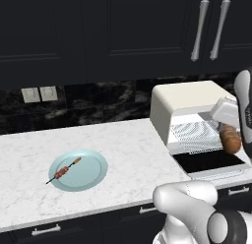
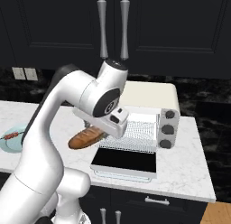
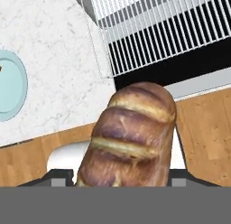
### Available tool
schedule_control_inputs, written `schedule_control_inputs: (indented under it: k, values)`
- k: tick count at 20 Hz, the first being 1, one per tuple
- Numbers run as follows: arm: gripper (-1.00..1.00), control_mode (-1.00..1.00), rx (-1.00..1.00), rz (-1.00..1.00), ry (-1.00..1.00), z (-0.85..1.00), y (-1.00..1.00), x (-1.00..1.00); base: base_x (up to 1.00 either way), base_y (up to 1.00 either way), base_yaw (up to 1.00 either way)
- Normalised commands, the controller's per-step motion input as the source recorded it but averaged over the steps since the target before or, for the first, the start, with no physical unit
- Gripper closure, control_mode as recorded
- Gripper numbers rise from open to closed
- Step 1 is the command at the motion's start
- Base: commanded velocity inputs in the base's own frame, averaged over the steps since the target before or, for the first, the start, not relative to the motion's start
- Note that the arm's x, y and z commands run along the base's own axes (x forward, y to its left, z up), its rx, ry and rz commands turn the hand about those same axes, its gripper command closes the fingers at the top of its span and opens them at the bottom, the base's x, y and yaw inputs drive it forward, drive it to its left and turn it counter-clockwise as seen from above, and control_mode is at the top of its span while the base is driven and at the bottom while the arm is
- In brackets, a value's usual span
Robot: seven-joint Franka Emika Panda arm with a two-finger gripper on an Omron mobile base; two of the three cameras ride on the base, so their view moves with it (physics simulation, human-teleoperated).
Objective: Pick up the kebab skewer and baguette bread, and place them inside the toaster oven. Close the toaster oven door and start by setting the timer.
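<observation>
Right base view: the baguette bread [image 2: 86,138] is clamped in the pincer [image 2: 92,130] (9 o'clock of the wire rack [image 2: 137,133]); its long free end could be knocked against the toaster oven [image 2: 151,99] frame.

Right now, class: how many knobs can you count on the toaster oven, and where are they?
3, stacked down the toaster oven's right front panel: top knob, middle knob, bottom knob. The arm hides that panel from the left base camera.

Baguette bread [image 3: 131,137]: matt, crusty golden-brown surface with paler slashes. Toaster oven [image 1: 184,98]: smooth cream casing, bright metal wire rack [image 2: 140,130]; its door [image 2: 127,161] is glossy dark glass. Counter [image 1: 98,144]: polished white marble. Plate [image 1: 93,171]: smooth pale-blue glaze.
</observation>
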Motion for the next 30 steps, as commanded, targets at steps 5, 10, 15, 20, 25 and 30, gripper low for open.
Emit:
schedule_control_inputs:
  k: [5, 10, 15, 20, 25, 30]
  values:
    - [1.00, -1.00, 0.02, -0.56, -0.04, -0.41, -0.11, 0.24, 0.00, 0.00, 0.00]
    - [1.00, -1.00, 0.02, -0.58, -0.05, -0.37, -0.05, 0.36, 0.00, 0.00, 0.00]
    - [1.00, -1.00, 0.00, -0.30, 0.00, -0.16, -0.36, 0.26, 0.00, 0.00, 0.00]
    - [1.00, -1.00, 0.00, -0.08, 0.00, -0.21, -0.47, 0.24, 0.00, 0.00, 0.00]
    - [1.00, -1.00, 0.00, -0.05, 0.00, -0.22, -0.19, 0.61, 0.00, 0.00, 0.00]
    - [1.00, -1.00, 0.00, -0.06, 0.00, -0.23, -0.20, 0.78, 0.00, 0.00, 0.00]
